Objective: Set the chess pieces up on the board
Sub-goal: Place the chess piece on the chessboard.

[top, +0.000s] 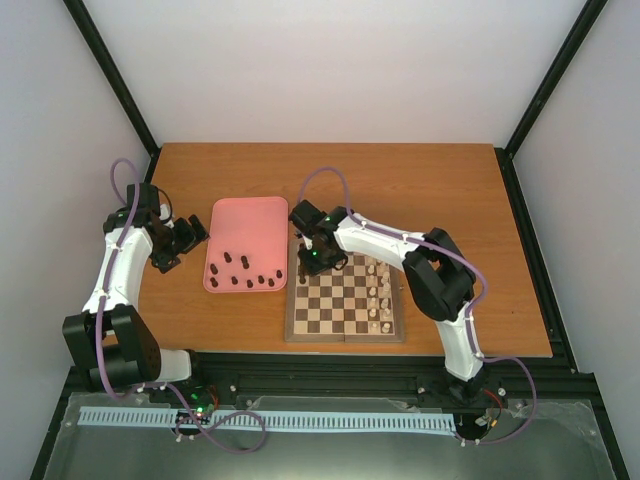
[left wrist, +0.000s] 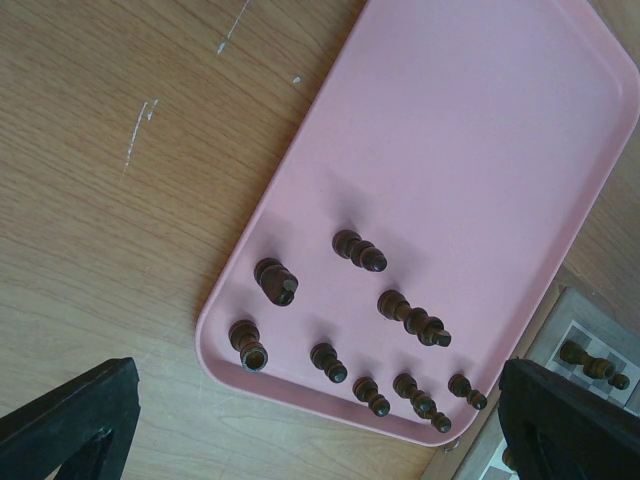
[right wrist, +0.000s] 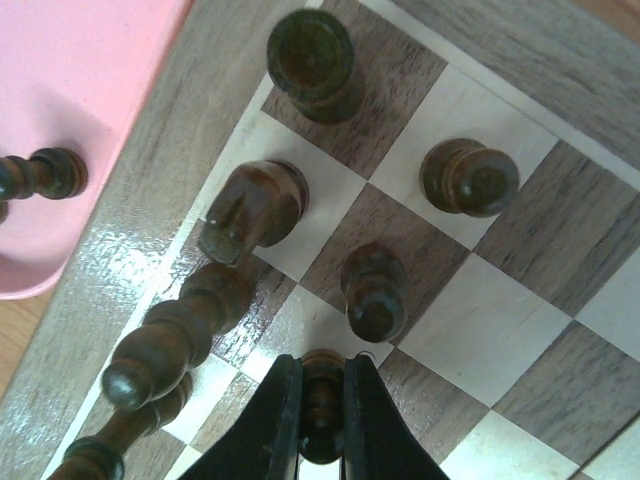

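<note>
Right end effector (right wrist: 322, 372): pinching dark piece (right wrist: 322, 415) at board (right wrist: 150, 200) corner.
Left end effector (top: 183, 240): spread wide beside pink tray (top: 245, 215).

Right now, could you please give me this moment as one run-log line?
right hand: shut on dark chess piece over board | left hand: open beside pink tray | several dark pieces on tray
</note>
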Motion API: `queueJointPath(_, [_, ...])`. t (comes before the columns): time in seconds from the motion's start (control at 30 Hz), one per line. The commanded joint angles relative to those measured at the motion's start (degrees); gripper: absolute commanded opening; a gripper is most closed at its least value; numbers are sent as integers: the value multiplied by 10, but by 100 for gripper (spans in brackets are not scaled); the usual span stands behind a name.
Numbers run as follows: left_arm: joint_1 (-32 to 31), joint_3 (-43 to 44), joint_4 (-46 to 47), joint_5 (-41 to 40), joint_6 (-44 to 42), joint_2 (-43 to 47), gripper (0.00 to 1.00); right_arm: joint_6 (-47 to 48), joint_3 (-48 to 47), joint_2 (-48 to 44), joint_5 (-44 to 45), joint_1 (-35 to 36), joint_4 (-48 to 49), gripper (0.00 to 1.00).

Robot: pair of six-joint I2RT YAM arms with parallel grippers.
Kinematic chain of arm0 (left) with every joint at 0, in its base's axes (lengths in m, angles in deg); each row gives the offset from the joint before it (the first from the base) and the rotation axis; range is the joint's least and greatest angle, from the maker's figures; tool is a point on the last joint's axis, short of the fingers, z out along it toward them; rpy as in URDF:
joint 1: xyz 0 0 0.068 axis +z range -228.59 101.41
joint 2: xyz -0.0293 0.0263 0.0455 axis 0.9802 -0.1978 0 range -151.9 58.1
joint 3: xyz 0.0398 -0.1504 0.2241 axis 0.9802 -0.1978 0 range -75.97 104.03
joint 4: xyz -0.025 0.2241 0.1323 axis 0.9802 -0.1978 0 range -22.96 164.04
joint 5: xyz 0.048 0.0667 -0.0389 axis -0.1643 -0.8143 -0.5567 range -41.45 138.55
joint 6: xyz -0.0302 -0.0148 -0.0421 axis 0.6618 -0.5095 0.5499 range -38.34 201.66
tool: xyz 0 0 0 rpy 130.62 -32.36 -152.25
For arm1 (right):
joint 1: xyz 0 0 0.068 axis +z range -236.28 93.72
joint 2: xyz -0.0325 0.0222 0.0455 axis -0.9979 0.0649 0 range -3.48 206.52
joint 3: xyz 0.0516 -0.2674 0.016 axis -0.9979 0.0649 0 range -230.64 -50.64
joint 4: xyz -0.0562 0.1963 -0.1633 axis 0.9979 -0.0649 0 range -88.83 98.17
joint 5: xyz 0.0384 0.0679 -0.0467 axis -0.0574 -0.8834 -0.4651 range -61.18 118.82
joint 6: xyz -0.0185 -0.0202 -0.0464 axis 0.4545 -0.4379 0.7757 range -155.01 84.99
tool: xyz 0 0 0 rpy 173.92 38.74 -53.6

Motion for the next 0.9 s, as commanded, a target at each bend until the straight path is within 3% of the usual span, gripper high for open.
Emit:
queueJointPath(0.0, [-2, 13, 0, -4, -8, 5, 100, 2, -7, 16, -2, 1, 2, 6])
queueJointPath(0.57, [-2, 13, 2, -3, -7, 5, 100, 13, -16, -9, 2, 4, -14, 18])
queueJointPath(0.87, [-2, 14, 1, -4, -7, 6, 100, 24, -36, -33, -1, 5, -25, 34])
